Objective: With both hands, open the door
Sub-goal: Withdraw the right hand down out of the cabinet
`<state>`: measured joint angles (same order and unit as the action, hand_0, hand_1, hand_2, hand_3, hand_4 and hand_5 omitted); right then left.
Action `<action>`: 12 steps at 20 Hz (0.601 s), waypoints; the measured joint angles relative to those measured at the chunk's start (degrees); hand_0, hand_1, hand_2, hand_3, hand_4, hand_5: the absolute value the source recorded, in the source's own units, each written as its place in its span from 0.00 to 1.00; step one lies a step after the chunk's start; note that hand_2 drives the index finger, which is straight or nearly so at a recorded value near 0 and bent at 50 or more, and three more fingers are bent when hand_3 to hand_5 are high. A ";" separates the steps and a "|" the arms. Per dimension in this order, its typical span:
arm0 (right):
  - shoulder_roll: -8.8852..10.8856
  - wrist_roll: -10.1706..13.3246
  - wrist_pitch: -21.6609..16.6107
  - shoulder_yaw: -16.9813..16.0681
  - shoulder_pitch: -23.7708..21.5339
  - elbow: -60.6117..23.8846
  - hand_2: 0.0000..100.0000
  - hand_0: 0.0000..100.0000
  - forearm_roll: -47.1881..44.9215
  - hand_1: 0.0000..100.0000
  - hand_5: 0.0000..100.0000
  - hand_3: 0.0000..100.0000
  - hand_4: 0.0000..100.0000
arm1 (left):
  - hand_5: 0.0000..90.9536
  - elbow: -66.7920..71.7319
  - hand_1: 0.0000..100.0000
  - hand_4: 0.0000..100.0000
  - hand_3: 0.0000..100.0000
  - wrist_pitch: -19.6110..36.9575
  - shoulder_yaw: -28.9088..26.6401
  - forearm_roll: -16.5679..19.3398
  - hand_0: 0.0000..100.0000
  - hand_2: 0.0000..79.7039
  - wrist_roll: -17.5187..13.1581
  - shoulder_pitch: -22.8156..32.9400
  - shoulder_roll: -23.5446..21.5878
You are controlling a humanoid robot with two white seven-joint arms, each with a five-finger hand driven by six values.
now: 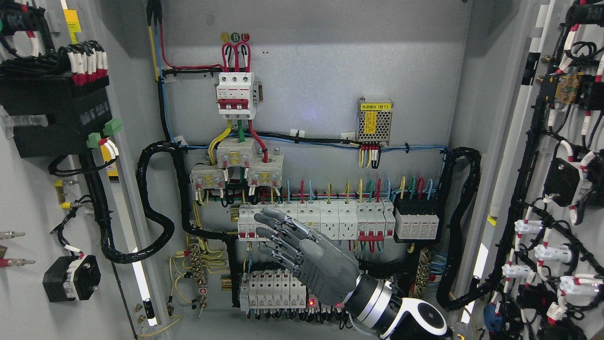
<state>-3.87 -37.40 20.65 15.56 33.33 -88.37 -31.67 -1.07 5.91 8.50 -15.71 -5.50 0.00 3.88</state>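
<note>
Open cabinet [311,85]; two doors [28,198] swung wide; one right hand [302,257].

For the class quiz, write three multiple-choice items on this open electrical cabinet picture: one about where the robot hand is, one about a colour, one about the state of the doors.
1. Where is the right hand?
A. On the left door
B. In front of the breaker rows
C. At the cabinet top

2. What colour is the label on the power supply?
A. Yellow
B. Blue
C. Green

3. What state are the left door and right door in?
A. Both shut
B. One shut
C. Both swung open

Key: 1 B, the fingers spread over the white breakers; 2 A, a yellow strip tops it; 3 C, their wired inner faces show.
</note>
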 measured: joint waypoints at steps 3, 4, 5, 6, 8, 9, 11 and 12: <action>0.94 0.14 0.01 4.21 -1.57 -1.04 0.04 0.00 1.80 0.50 0.00 0.00 0.00 | 0.00 -0.55 0.56 0.00 0.00 0.01 0.01 0.04 0.12 0.00 0.00 0.00 -0.02; 1.11 0.19 -0.10 5.65 -2.00 -1.33 0.04 0.00 2.57 0.50 0.00 0.00 0.00 | 0.00 -0.67 0.56 0.00 0.00 0.06 0.01 0.05 0.12 0.00 0.00 0.00 -0.03; 1.12 0.22 -0.23 7.04 -2.37 -1.57 0.04 0.00 3.30 0.50 0.00 0.00 0.00 | 0.00 -0.79 0.56 0.00 0.00 0.09 0.01 0.05 0.12 0.00 0.00 0.00 -0.04; 1.14 0.31 -0.30 8.57 -2.71 -1.80 0.04 0.00 4.00 0.50 0.00 0.00 0.00 | 0.00 -0.90 0.56 0.00 0.00 0.12 0.01 0.06 0.12 0.00 0.00 0.00 -0.04; 1.05 0.32 -0.37 11.33 -3.27 -2.19 0.04 0.00 5.41 0.50 0.00 0.00 0.00 | 0.00 -1.07 0.56 0.00 0.00 0.20 0.01 0.09 0.12 0.00 0.00 0.00 -0.04; 0.94 0.36 -0.38 12.67 -3.55 -2.33 0.04 0.00 6.02 0.50 0.00 0.00 0.00 | 0.00 -1.14 0.56 0.00 0.00 0.20 0.01 0.10 0.12 0.00 0.00 0.00 -0.04; 0.57 0.38 -0.42 14.98 -4.01 -2.53 0.04 0.00 6.96 0.50 0.00 0.00 0.00 | 0.00 -1.24 0.56 0.00 0.00 0.05 0.01 0.12 0.12 0.00 0.00 0.00 -0.03; 0.35 0.38 -0.42 16.10 -4.17 -2.57 0.04 0.00 7.34 0.50 0.00 0.00 0.00 | 0.00 -1.28 0.56 0.00 0.00 -0.07 0.01 0.13 0.12 0.00 0.00 0.00 -0.03</action>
<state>-3.53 -37.02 20.23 31.66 29.16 -90.94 -24.33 -2.34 5.84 8.52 -15.58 -5.50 0.00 3.84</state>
